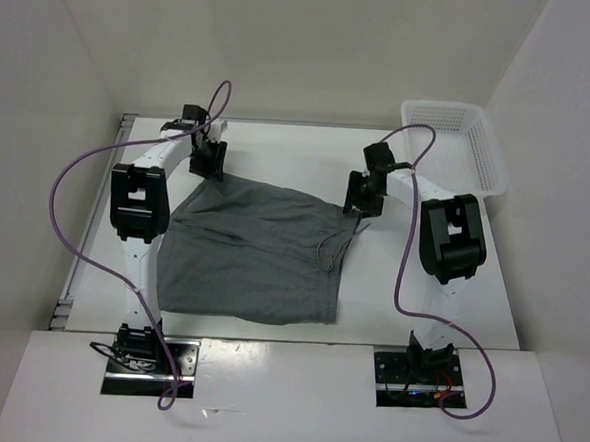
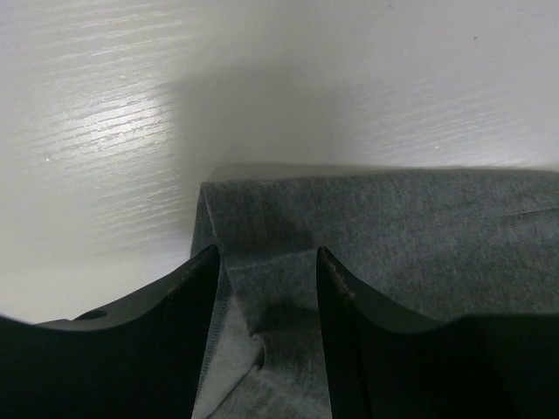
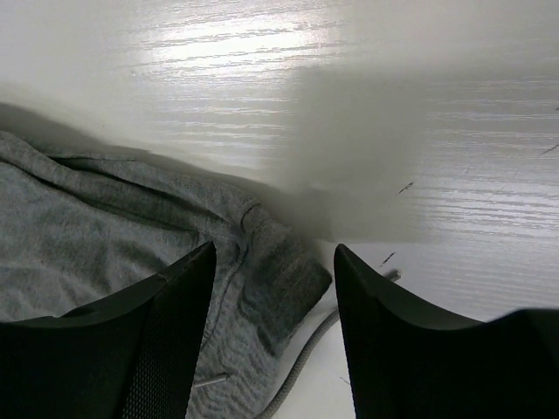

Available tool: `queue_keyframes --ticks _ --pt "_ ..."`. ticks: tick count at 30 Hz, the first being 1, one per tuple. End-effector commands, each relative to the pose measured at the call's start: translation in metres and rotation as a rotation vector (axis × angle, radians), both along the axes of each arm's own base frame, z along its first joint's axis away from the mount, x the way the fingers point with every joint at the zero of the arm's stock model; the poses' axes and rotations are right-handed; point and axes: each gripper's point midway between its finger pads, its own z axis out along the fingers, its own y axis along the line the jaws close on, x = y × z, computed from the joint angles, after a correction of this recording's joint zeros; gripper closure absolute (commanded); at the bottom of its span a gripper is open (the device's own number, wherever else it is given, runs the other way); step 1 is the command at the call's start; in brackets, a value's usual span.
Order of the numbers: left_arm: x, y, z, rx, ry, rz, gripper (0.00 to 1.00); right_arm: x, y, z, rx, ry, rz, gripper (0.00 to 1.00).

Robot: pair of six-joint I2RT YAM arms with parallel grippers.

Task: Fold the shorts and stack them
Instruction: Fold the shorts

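Observation:
The grey shorts (image 1: 258,254) lie spread flat in the middle of the table. My left gripper (image 1: 210,162) is at their far-left corner. In the left wrist view it (image 2: 266,253) is open, its fingers astride a raised fold of the shorts (image 2: 419,227). My right gripper (image 1: 363,197) is at the far-right corner. In the right wrist view it (image 3: 275,249) is open above the waistband corner of the shorts (image 3: 105,218), with a grey drawstring (image 3: 306,358) lying on the table between the fingers.
A white mesh basket (image 1: 455,141) stands at the far right corner of the table. White walls close in the left, back and right sides. The arm bases (image 1: 147,352) sit at the near edge.

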Motion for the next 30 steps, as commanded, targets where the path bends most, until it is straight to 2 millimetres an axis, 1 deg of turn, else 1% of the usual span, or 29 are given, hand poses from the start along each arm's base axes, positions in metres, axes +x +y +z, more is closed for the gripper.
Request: queue_keyframes --ticks 1,3,4,5,6,8,9,10,11,12,13,14,16,17,18,20,21,22,23,24,25,26,27,28,29,30 --pt "-0.003 0.006 0.007 0.016 -0.005 0.011 0.44 0.003 -0.005 0.025 -0.002 -0.054 0.006 0.38" --pt "-0.005 0.006 0.004 0.017 0.004 0.011 0.44 0.005 -0.004 0.026 0.0 -0.063 0.006 0.38" --pt "-0.005 0.006 0.002 0.017 0.003 0.011 0.45 0.004 -0.003 0.021 0.005 -0.049 0.01 0.4" --pt "-0.005 0.006 0.002 0.017 0.003 0.011 0.48 0.007 -0.002 0.024 0.007 -0.058 0.01 0.44" --pt "-0.006 0.006 -0.004 0.017 0.013 0.01 0.55 0.003 -0.001 0.018 0.012 -0.035 0.015 0.46" --pt "-0.006 0.002 -0.003 -0.006 0.014 -0.001 0.62 0.003 0.0 0.018 0.015 -0.035 0.029 0.5" --pt "-0.004 0.0 -0.002 -0.015 0.004 -0.005 0.65 0.003 0.0 0.018 0.015 -0.035 0.029 0.56" --pt "-0.005 0.0 -0.006 -0.015 0.013 -0.005 0.73 -0.001 -0.001 0.015 0.013 -0.025 0.029 0.6" --pt "0.001 -0.001 -0.001 -0.023 -0.01 -0.01 0.77 -0.001 0.001 0.015 0.021 -0.023 0.033 0.68" --pt "0.001 -0.001 -0.001 -0.023 -0.01 -0.01 0.82 -0.001 0.001 0.015 0.021 -0.023 0.033 0.72" --pt "0.005 -0.002 0.004 -0.024 -0.025 -0.01 0.85 -0.001 0.001 0.015 0.021 -0.023 0.033 0.76" --pt "0.011 -0.002 0.008 -0.024 -0.05 -0.01 0.91 0.002 0.001 0.018 0.023 -0.032 0.033 0.84" --pt "0.014 -0.002 0.009 -0.024 -0.062 -0.01 0.94 0.004 0.003 0.021 0.033 -0.039 0.037 0.89" --pt "0.018 -0.002 0.018 -0.025 -0.088 -0.011 0.95 0.004 0.003 0.021 0.033 -0.039 0.037 0.93" --pt "0.018 -0.002 0.018 -0.025 -0.088 -0.011 0.97 0.007 0.004 0.025 0.035 -0.05 0.037 0.95" --pt "0.022 -0.002 0.031 -0.025 -0.123 -0.011 0.97 0.01 0.005 0.028 0.034 -0.062 0.045 0.98" --pt "0.024 -0.002 0.034 -0.026 -0.133 -0.011 0.98 0.014 0.006 0.033 0.036 -0.076 0.046 1.0" --pt "0.03 -0.001 0.046 -0.018 -0.168 -0.007 0.98 0.017 0.006 0.038 0.038 -0.085 0.046 1.0" --pt "0.033 -0.001 0.052 -0.019 -0.19 -0.007 0.98 0.02 0.007 0.041 0.04 -0.094 0.046 1.0" --pt "0.039 0.001 0.069 -0.009 -0.23 0.0 0.98 0.024 0.006 0.045 0.03 -0.108 0.051 1.0" --pt "0.044 0.001 0.082 -0.01 -0.263 0.0 0.98 0.027 0.007 0.051 0.032 -0.12 0.051 1.0" --pt "0.047 0.003 0.087 -0.002 -0.278 0.006 0.98 0.032 0.003 0.056 0.034 -0.133 0.04 1.0" --pt "0.052 0.003 0.101 -0.003 -0.314 0.006 0.98 0.036 0.003 0.061 0.036 -0.146 0.04 1.0" --pt "0.055 0.003 0.108 -0.003 -0.331 0.006 0.98 0.043 -0.003 0.069 0.027 -0.166 0.031 1.0" --pt "0.062 0.003 0.13 -0.004 -0.383 0.006 0.98 0.047 -0.002 0.074 0.029 -0.181 0.031 1.0" --pt "0.065 0.008 0.144 -0.003 -0.414 0.015 0.96 0.054 -0.007 0.089 0.028 -0.219 0.017 1.0"
